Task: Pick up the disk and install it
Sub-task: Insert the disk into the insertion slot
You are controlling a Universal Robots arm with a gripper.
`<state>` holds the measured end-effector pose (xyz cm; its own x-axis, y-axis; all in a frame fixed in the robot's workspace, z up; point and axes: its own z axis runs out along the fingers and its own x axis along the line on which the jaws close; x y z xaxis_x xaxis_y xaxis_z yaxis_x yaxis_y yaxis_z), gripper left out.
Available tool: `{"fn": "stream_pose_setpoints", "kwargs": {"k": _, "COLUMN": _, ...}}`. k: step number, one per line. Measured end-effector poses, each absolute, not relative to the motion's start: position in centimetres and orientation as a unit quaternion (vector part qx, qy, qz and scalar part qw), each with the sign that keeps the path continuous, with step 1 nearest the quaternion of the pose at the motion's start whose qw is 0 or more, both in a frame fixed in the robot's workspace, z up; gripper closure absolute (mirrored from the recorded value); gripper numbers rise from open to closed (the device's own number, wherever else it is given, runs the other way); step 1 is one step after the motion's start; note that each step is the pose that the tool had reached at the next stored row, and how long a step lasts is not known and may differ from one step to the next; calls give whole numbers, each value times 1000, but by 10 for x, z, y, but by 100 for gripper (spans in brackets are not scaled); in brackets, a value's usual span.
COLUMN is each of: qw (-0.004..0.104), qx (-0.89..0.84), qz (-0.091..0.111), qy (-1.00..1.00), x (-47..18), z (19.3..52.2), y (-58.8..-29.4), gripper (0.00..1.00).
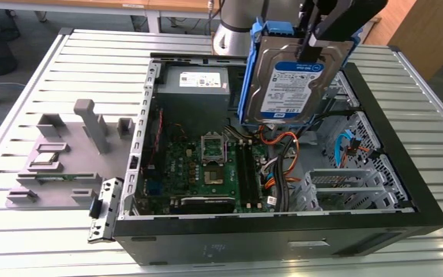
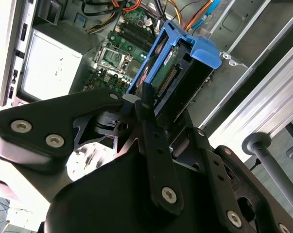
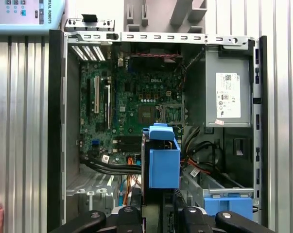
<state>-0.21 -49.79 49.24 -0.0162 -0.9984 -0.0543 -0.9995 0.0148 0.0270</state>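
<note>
The pick-up part of the task looks done. The fingers [image 1: 311, 49] are closed on the disk [image 1: 295, 81] and hold it by its upper end. It hangs upright in the air, touching nothing else that I can see. In the exterior view its white-and-blue label faces the camera, and the blue carrier frames its edges.

The disk is above the open case [image 1: 406, 167], which lies on its side on the slatted metal worktop [image 1: 52, 57]. From the exterior view it hangs over the far part of the case, beside the power supply [image 1: 194, 86] and above the orange cables [image 1: 279, 141]. In the first wrist view the disk [image 3: 163, 160] is seen end-on, with the blue handle end turned toward the camera. There it covers the cable area just beside the motherboard [image 3: 117, 111].

In the second wrist view one black finger [image 2: 148, 116] presses on the side of the disk [image 2: 170, 73], so the grip seems firm.

The installing part is not yet done, as I judge it. The grey drive cage [image 1: 345, 184] with its blue bracket [image 3: 229, 204] stands apart from the disk, and no part of the disk is inside it. How high the disk hangs over the case, I cannot tell.
</note>
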Motion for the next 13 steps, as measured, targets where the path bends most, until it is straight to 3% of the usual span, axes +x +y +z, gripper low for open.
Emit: {"fn": "stream_pose_setpoints", "kwargs": {"k": 13, "qw": 10, "qx": -701, "qz": 29, "qy": 712, "x": 23, "z": 492, "y": -498, "gripper": 65}}
